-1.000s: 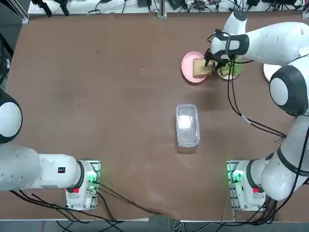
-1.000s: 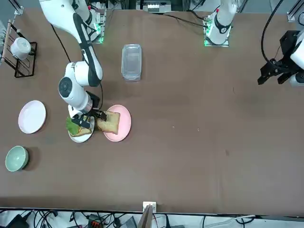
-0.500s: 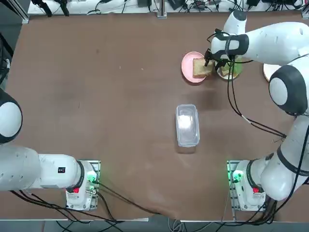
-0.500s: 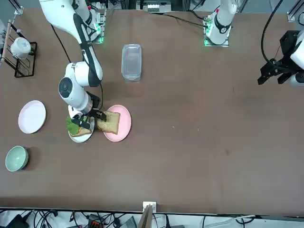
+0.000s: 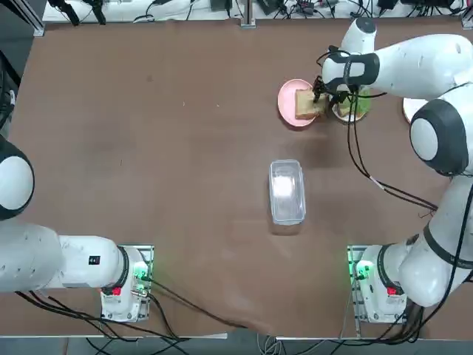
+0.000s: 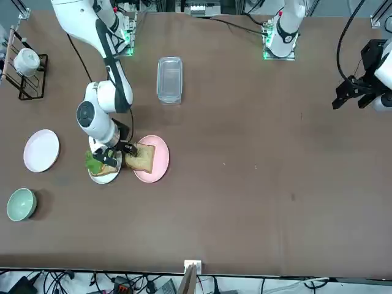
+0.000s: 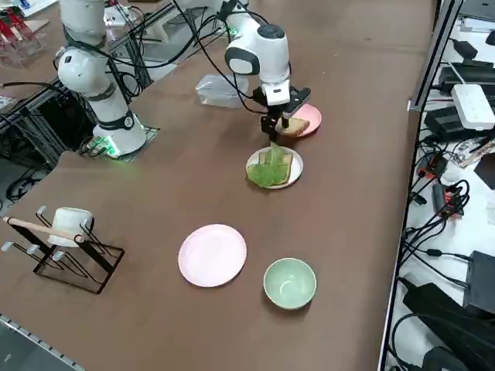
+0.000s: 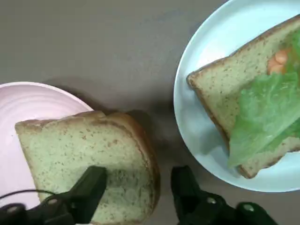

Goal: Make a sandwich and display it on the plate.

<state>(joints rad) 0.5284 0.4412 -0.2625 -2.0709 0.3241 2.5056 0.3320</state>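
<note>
A tan bread slice (image 8: 84, 145) lies on the pink plate (image 8: 28, 103), also seen from above as the slice (image 5: 309, 103) on that plate (image 5: 285, 100). Beside it, the white plate (image 8: 197, 93) holds another bread slice (image 8: 225, 89) topped with green lettuce (image 8: 267, 117). My right gripper (image 8: 138, 174) is low over the gap between the two plates, open. One finger rests over the pink plate's slice and the other stands just past that slice's edge. From the side, the gripper (image 7: 272, 127) is between the slice (image 7: 292, 126) and the lettuce (image 7: 267, 171).
A clear lidded container (image 5: 287, 191) lies mid-table. A pale round plate (image 7: 212, 254) and a pale-green bowl (image 7: 289, 283) sit further along the table's right side. A wire rack with a white mug (image 7: 69, 239) stands at the table's corner.
The gripper's fingers have narrowed around the edge of the pink plate's bread slice. The arm has barely moved, and both slices and plates lie as before.
</note>
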